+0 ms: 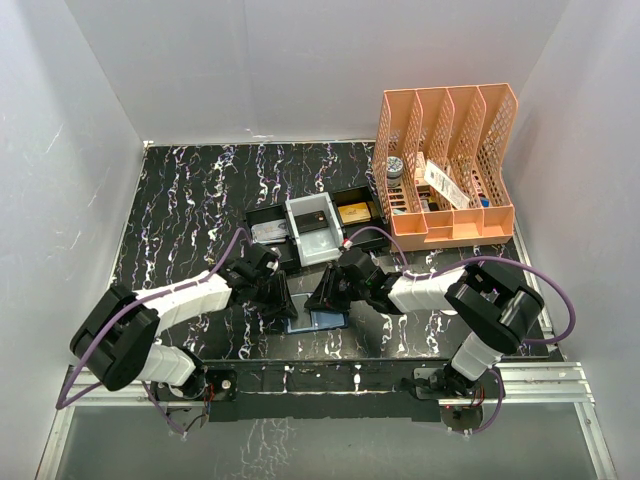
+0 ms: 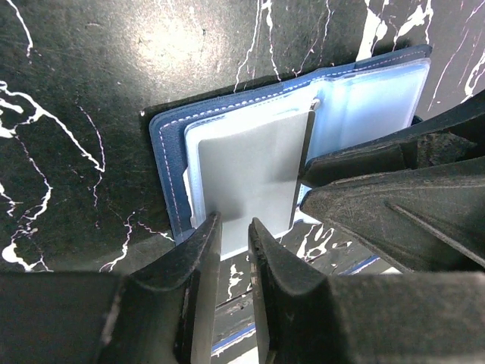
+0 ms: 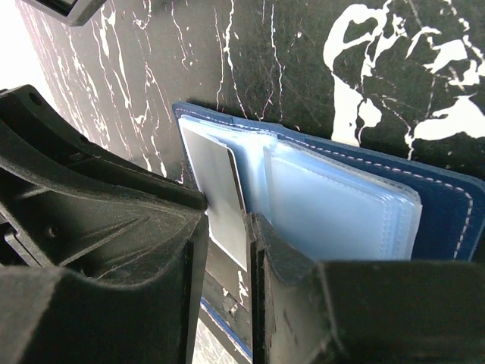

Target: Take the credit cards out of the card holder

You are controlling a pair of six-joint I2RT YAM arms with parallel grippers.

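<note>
Left wrist — credit card [image 2: 242, 174] between left gripper [image 2: 235, 224] tips (grip unclear; right gripper [image 3: 227, 212] likewise).

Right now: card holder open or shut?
Open. The card holder lies spread, its pale blue sleeves exposed, a grey credit card showing.

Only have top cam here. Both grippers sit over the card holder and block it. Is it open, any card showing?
Observer: Left wrist view shows the card holder lying open, one grey card on its pale inside.
Operator: Is the left one on it?
Observer: The left gripper has a finger either side of the card's near edge, narrow gap; a grip isn't clear.
Operator: Right one?
Observer: Right wrist view: the right gripper straddles the card's edge too, beside a stack of clear sleeves.
</note>
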